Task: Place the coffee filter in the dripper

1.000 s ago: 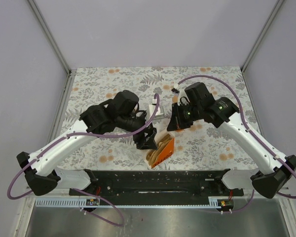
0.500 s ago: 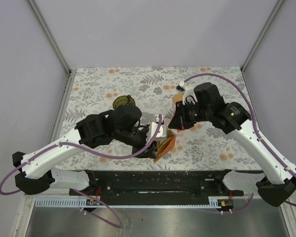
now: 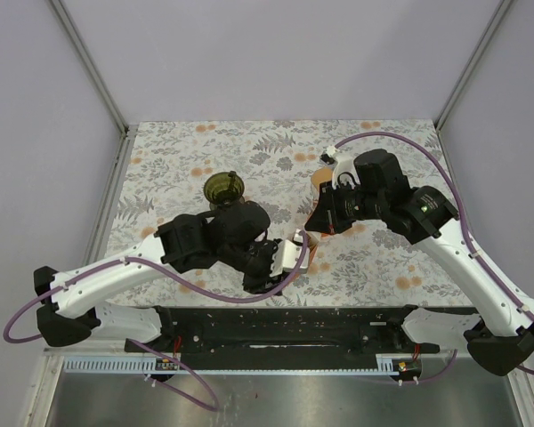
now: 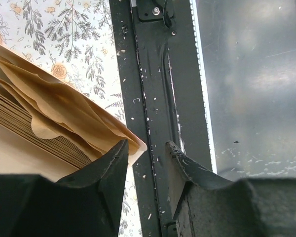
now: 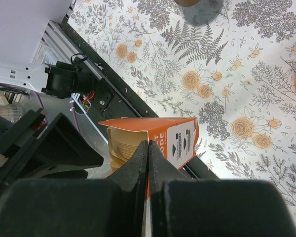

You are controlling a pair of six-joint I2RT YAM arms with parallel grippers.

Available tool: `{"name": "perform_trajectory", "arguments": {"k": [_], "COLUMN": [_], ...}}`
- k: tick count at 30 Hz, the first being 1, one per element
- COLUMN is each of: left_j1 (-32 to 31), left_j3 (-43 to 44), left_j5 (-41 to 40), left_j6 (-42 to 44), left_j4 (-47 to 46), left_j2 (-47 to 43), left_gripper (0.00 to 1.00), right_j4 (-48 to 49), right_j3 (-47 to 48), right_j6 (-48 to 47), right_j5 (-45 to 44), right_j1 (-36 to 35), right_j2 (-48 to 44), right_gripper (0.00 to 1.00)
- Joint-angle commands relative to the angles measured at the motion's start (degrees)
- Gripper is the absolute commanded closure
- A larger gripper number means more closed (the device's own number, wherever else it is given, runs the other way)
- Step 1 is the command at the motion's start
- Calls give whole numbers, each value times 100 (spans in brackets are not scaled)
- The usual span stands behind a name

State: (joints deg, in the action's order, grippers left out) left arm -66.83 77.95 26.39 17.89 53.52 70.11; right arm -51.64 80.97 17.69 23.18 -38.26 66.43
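An orange box [image 5: 175, 134] holds a stack of brown coffee filters [image 5: 119, 143]. My right gripper [image 5: 148, 144] is shut on the box's open top wall. In the top view the box [image 3: 311, 260] sits near the table's front edge, under the right gripper [image 3: 314, 229]. My left gripper [image 4: 147, 145] stands open at the box's mouth. The top filter [image 4: 64, 106] fans out, and its corner reaches the tip of the left finger [image 4: 116, 163]. The dripper [image 3: 223, 189], a dark olive cup, stands apart at the back left of the left gripper [image 3: 283, 262].
A black rail [image 4: 155, 98] runs along the table's near edge, with a steel surface [image 4: 256, 89] beyond it. An orange round object [image 3: 319, 177] lies behind the right gripper. The dripper [image 5: 197, 9] shows at the top of the right wrist view.
My left arm has swung off the dripper toward the near edge and its jaws have narrowed at the box mouth. The right gripper has kept the box about where it was.
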Motion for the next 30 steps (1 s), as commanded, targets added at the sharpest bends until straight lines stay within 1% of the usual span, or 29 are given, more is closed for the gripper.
{"name": "perform_trajectory", "arguments": {"k": [1,4,6,11,16,19,22,26,30], "left_j1": [-6,-6,-6,-6,-6,-6,-6,-6,-6], "left_j3": [-148,-175,-158,-140,-149,-149,-158,-157,-158], "left_j5": [-143,146,182,-415,-652,-890,-680,-635,-767], "left_j6": [329,434,461,347,215,224,206,162,153], "left_j4": [-491,-544,-535,-728,-808,-860,-860,-878,-896], "left_j2": [-50,-32,-23,3,82,100,91,187,249], "left_gripper": [60,60,60,61,63,66,68,78,81], "right_j4": [295,303,303,303,295,295,295,295,303], "right_j3": [130,156,174,191,200,209,209,218,209], "right_j6": [-126,-108,-126,-108,-126,-134,-135,-143,-143], "right_j5": [38,20,20,55,46,64,55,55,64], "right_j1": [-50,-41,-41,-50,-41,-41,-50,-50,-50], "right_j2": [-148,-148,-148,-166,-183,-192,-210,-201,-210], "right_gripper": [100,100,100,100,100,100,100,100,100]}}
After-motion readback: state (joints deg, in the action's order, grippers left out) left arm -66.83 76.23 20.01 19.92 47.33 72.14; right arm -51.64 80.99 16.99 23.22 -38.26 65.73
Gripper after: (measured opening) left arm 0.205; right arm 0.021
